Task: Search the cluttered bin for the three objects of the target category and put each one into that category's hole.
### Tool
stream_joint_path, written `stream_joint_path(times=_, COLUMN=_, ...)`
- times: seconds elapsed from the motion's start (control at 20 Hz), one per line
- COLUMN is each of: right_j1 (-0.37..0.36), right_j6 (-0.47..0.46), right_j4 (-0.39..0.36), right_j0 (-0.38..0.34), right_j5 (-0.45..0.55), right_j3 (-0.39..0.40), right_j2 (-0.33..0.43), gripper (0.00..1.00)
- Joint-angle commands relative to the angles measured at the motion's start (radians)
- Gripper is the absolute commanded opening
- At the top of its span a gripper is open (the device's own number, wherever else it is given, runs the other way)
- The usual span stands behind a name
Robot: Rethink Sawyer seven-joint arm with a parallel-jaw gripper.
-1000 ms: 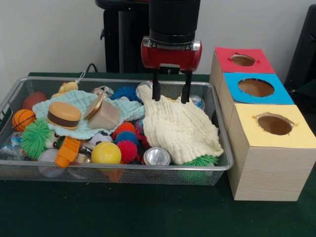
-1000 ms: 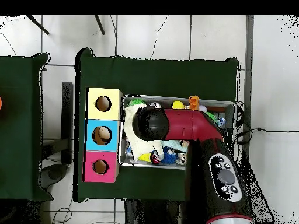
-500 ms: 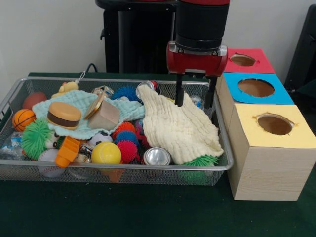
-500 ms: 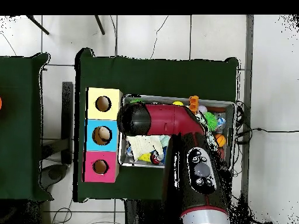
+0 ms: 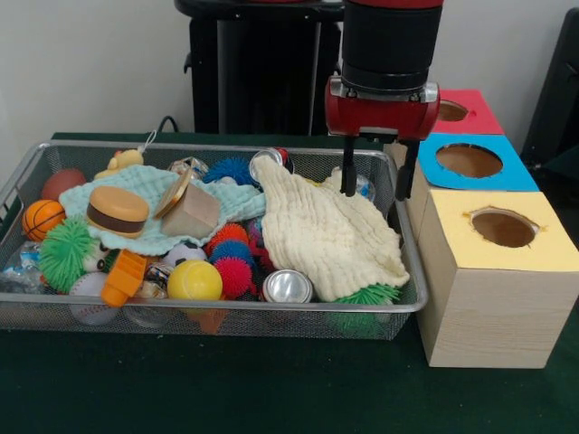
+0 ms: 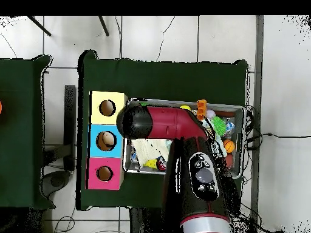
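The pincer (image 5: 377,181) hangs spread and empty, its 2 black fingers (image 5: 348,174) apart and gripping nothing, one tip over the wire bin (image 5: 217,312) beside its end wall, the other at the corner of the blue-topped box (image 5: 469,163). Just below and beside it lies the cream cloth (image 5: 330,237), draped over the clutter. A silver can (image 5: 288,287) sits nearer the camera than the pincer. The red hole (image 5: 452,110) lies behind it, the yellow hole (image 5: 503,227) in front. In the overhead view the arm (image 6: 182,130) covers most of the bin.
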Motion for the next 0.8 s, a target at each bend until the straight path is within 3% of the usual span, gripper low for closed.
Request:
stream_joint_path(times=0.05, right_j1=0.016, right_j6=0.189, right_j4=0.044, right_j0=-0.026, right_j5=-0.014, right_j3=0.055, right_j2=-0.019, gripper=1.0)
stream_joint_path(times=0.4, right_j1=-0.005, right_j6=0.135, right_j4=0.052, right_j0=-0.065, right_j5=-0.018, right_j3=0.094, right_j2=0.003, gripper=1.0)
stream_joint_path(times=0.8, right_j1=0.005, right_j6=0.169, right_j4=0.03, right_j0=-0.051, right_j5=-0.074, right_j3=0.117, right_j2=-0.02, gripper=1.0)
